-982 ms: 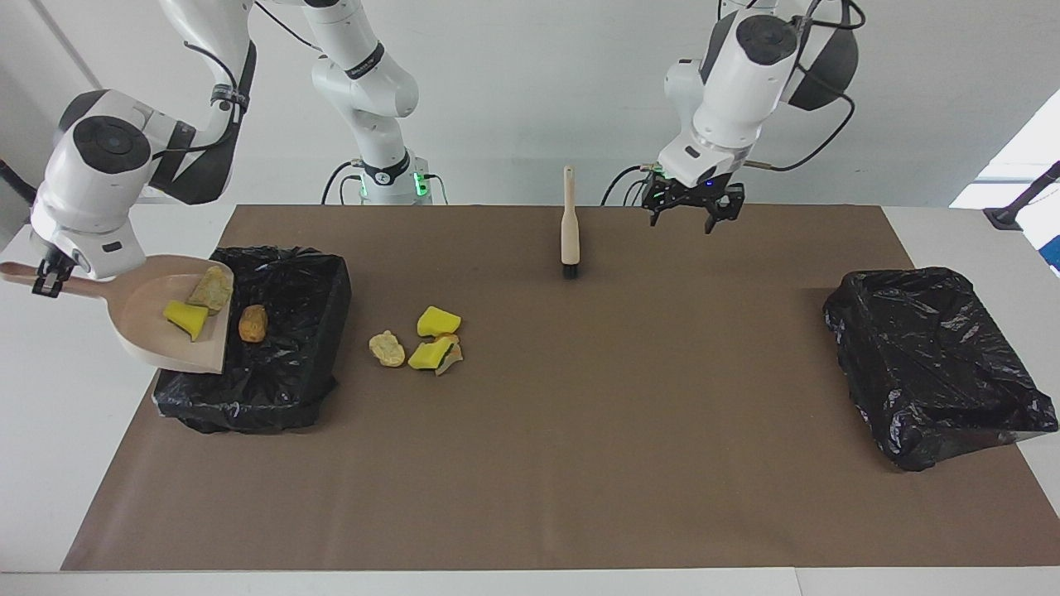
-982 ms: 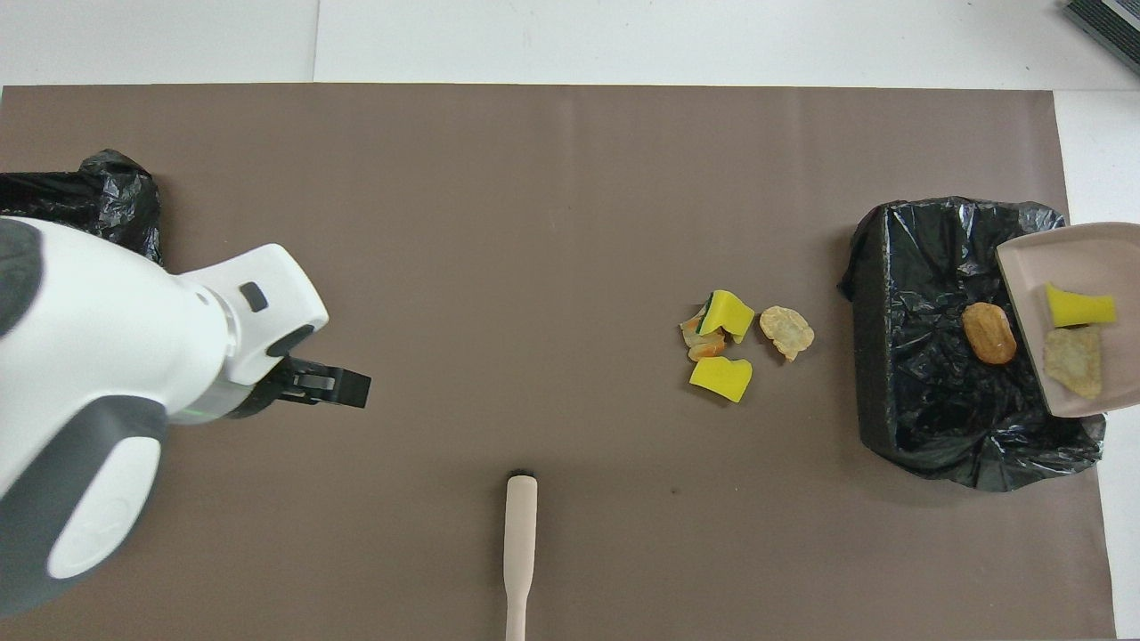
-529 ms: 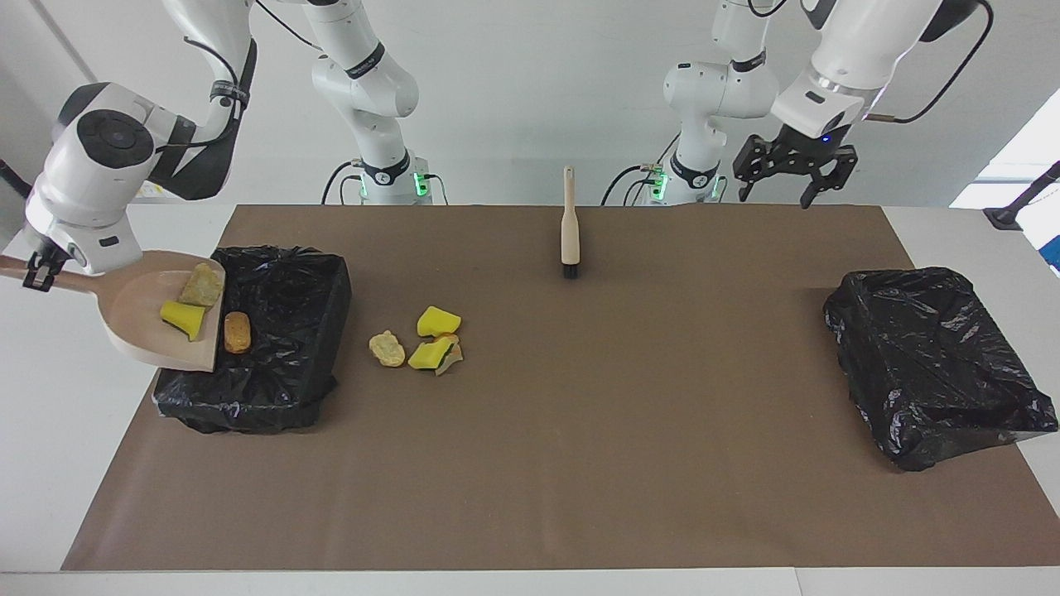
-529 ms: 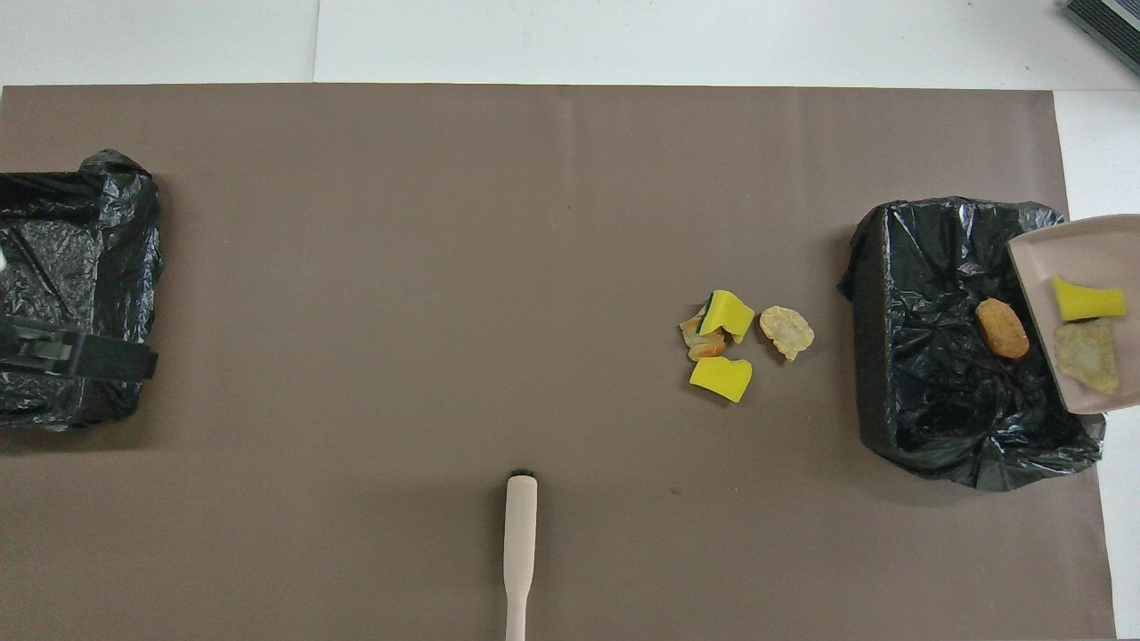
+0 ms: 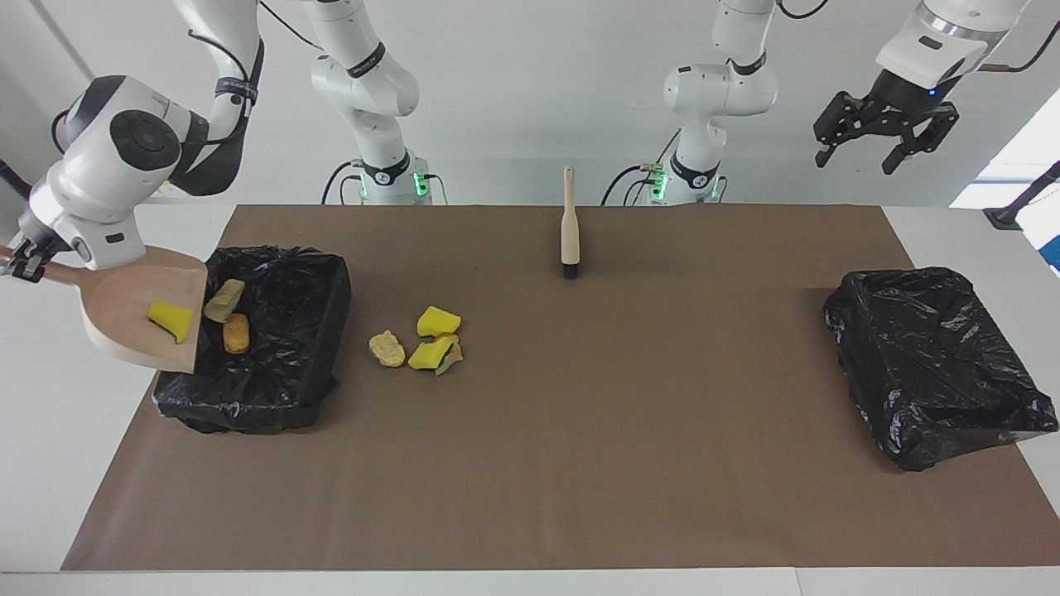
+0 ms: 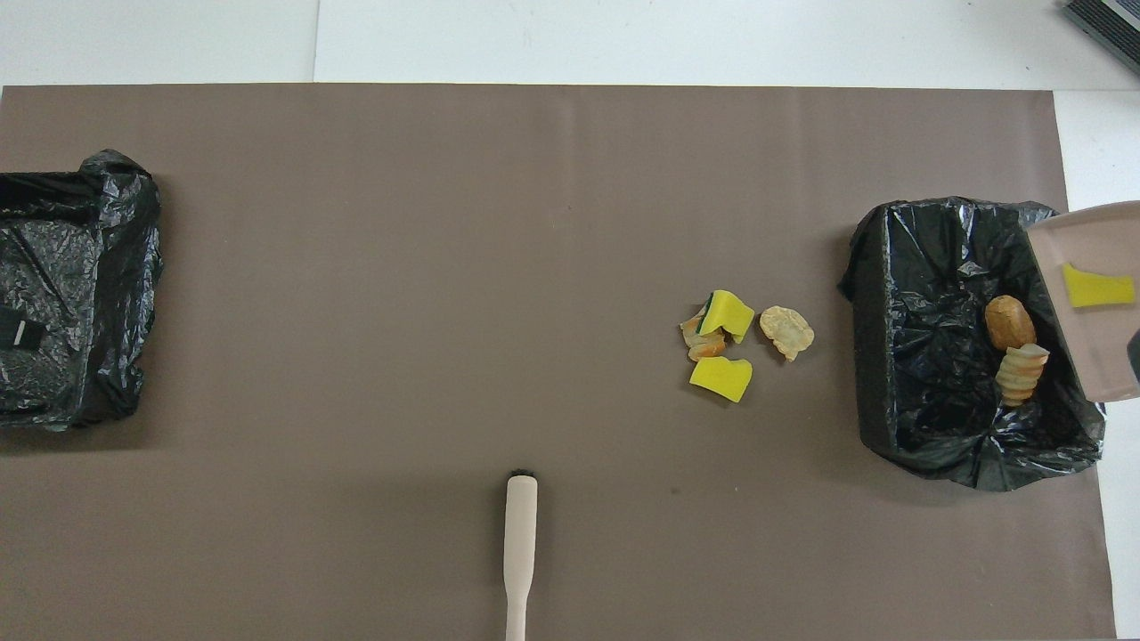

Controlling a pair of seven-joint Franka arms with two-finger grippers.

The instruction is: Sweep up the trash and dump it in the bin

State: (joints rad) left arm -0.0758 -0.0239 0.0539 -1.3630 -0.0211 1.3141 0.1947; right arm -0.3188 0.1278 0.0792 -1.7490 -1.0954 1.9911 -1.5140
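My right gripper [image 5: 23, 263] is shut on the handle of the pink dustpan [image 5: 137, 319] [image 6: 1087, 303], which is held tilted over the edge of the black-lined bin [image 5: 331, 277] [image 6: 868, 267]. One yellow wedge [image 5: 170, 319] [image 6: 1097, 289] still lies in the pan. A beige lump [image 5: 224, 300] [image 6: 1021, 374] and the orange-brown piece [image 5: 236, 333] [image 6: 1009, 322] are inside the bin. More trash [image 5: 422, 341] [image 6: 730, 343] lies in a small pile on the mat beside the bin. My left gripper [image 5: 886, 153] hangs open and empty, high over the left arm's end of the table.
A wooden brush [image 5: 569, 223] [image 6: 520, 552] lies on the brown mat near the robots' edge, mid-table. A second black-lined bin [image 5: 936, 364] [image 6: 71, 294] sits at the left arm's end.
The dustpan has tipped further, and the beige lump has slid off it into the bin beside the orange-brown piece. My left gripper has risen away from the brush toward its own end of the table.
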